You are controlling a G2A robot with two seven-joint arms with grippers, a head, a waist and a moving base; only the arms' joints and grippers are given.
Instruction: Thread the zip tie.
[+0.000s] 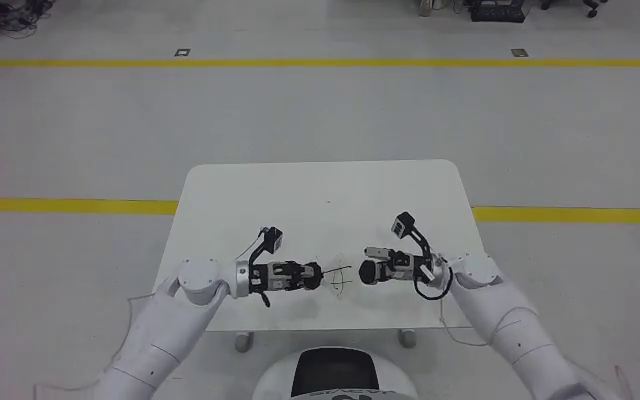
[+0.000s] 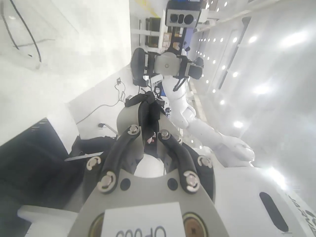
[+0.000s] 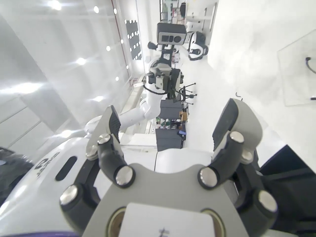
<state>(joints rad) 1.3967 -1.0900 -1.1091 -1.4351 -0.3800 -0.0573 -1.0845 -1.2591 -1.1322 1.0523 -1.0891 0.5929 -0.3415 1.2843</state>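
The black zip tie [image 1: 341, 279] lies as a thin curved loop near the front of the white table [image 1: 320, 200], between my two grippers. In the left wrist view the zip tie [image 2: 27, 31] rests on a clear sheet [image 2: 49, 13]. The right wrist view catches an end of the zip tie [image 3: 309, 62] on the clear sheet [image 3: 293, 75]. My left gripper [image 1: 313, 272] [image 2: 147, 102] is shut, with the thin end of another black zip tie between its pads. Facing it, my right gripper [image 1: 362, 271] [image 3: 170, 112] is open and holds nothing. The two grippers point at each other, with the tie below the gap.
The table's front edge [image 1: 320, 328] runs just behind both grippers. The far half of the tabletop is bare white. Beyond the table is grey floor with yellow lines [image 1: 320, 63].
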